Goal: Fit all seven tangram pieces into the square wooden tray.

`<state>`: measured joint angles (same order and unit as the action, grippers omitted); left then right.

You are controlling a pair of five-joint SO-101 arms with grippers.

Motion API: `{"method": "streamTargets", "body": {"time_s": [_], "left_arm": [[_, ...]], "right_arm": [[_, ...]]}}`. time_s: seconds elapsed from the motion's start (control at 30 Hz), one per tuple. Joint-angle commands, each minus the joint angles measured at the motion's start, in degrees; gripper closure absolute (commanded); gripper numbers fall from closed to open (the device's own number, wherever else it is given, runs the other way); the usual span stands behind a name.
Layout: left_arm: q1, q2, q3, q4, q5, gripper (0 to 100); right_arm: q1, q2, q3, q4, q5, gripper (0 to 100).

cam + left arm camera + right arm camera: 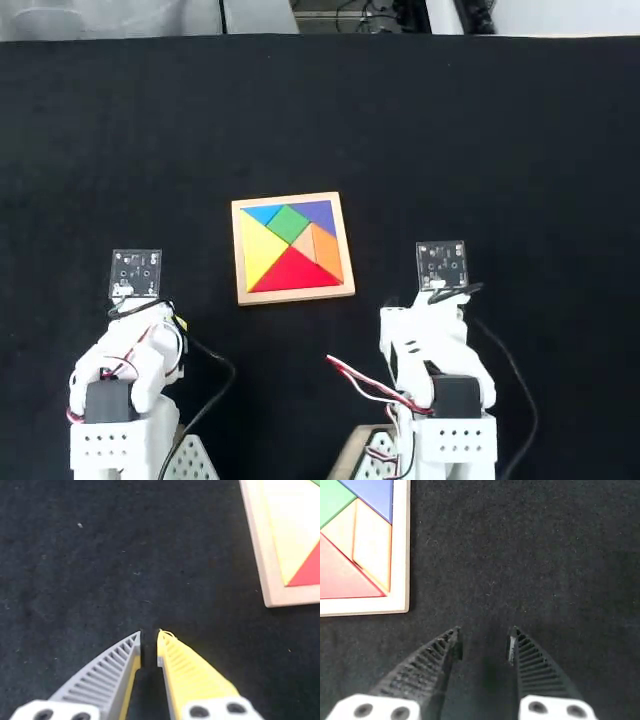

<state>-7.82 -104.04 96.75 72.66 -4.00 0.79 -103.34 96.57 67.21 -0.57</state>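
Left arm: folded back by its base; the left hand [149,637] is held low over the black worktop [500,130], clenched on nothing.
Right arm: folded back likewise; the right hand [484,635] is released and empty.
Tray: the wooden tray [293,296] is laid flat ahead of and between the arms, with the tangram pieces [292,245] seated inside.
Cut off: the tray is cropped at a corner in both wrist views.

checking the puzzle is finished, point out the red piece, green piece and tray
red piece [296,274], high view, centre of the triangle
green piece [288,223], high view, centre of the square
tray [296,293], high view, its near rim
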Motion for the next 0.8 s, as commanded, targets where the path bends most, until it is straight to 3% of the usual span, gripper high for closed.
{"method": "streamTargets", "body": {"time_s": [0.0, 0.33, 0.43, 0.77], "left_arm": [[-2.9, -0.1, 0.7, 0.1, 0.4, 93], [-3.3, 0.0, 0.7, 0.1, 0.4, 93], [-3.6, 0.2, 0.7, 0.0, 0.5, 97], [-3.6, -0.1, 0.7, 0.1, 0.0, 97]], "right_arm": [[-0.9, -4.8, 0.0, 0.3, 0.0, 84.2], [-0.9, -4.3, 0.0, 2.2, 0.0, 84.6], [-2.2, -5.1, 0.0, 7.3, 0.0, 97.9], [-3.5, -5.1, 0.0, 7.6, 0.1, 98.8]]}}
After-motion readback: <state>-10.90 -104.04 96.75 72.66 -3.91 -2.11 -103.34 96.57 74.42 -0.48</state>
